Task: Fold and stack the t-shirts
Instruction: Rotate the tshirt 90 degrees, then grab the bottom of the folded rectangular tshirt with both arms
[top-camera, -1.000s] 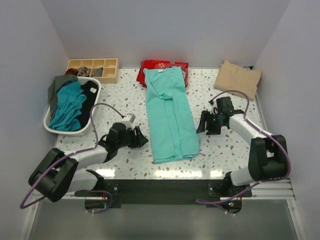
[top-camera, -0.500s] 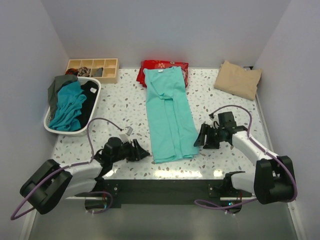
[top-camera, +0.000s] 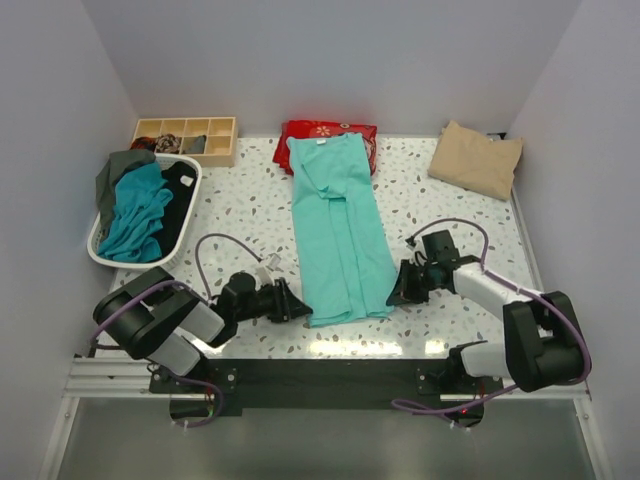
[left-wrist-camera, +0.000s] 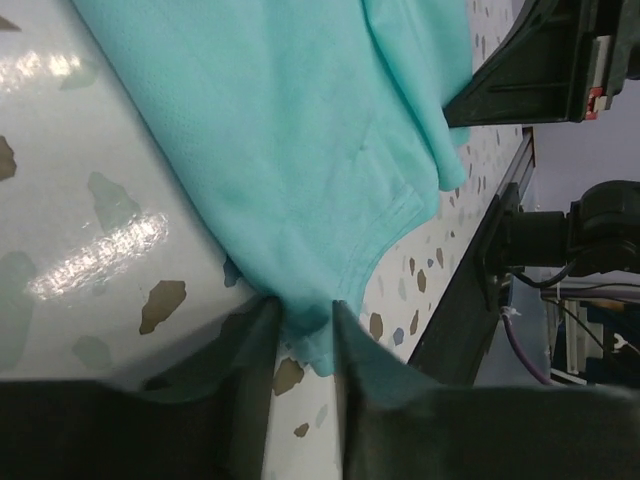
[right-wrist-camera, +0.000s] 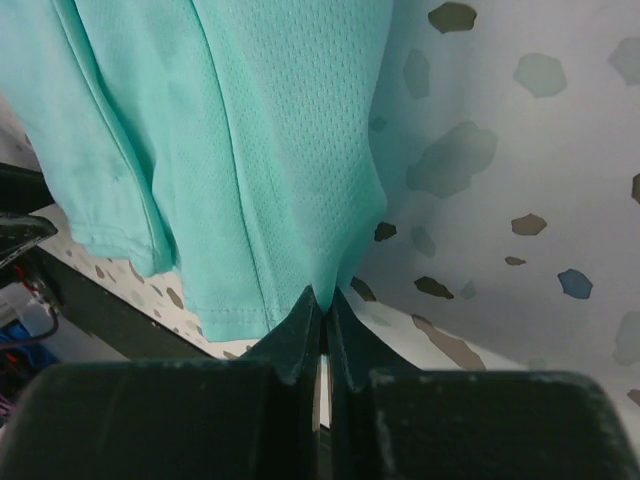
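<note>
Top view. The turquoise tee (top-camera: 340, 235) lies mid-counter (top-camera: 240, 200), folded lengthwise into a long strip, with its neck at the far end and its hem towards the arms. The left gripper (top-camera: 287, 303) is down at the near-left hem corner. The right gripper (top-camera: 398, 292) is down at the near-right hem corner. The beige tee (top-camera: 476, 158) sits folded at the far right, well apart from the strip. A white basket (top-camera: 140, 262) at the left edge holds a teal tee (top-camera: 135, 215), a black tee (top-camera: 180, 195) and a grey-green tee (top-camera: 115, 170) in a loose heap. A wooden tray (top-camera: 185, 135) with compartments stands beyond the basket. A red cloth (top-camera: 325, 130) lies under the tee's neck end.

Left wrist. The fingers (left-wrist-camera: 255, 335) stand a narrow way apart on the counter, and the hem corner of the turquoise tee (left-wrist-camera: 290, 150) runs down between them. I cannot tell whether the cloth is actually pinched.

Right wrist. The fingers (right-wrist-camera: 345, 330) are pressed together tip to tip. The edge of the turquoise tee (right-wrist-camera: 280, 150) is drawn to a small peak right at the tips and is nipped there. Bare speckled counter shows to the right of the cloth.
</note>
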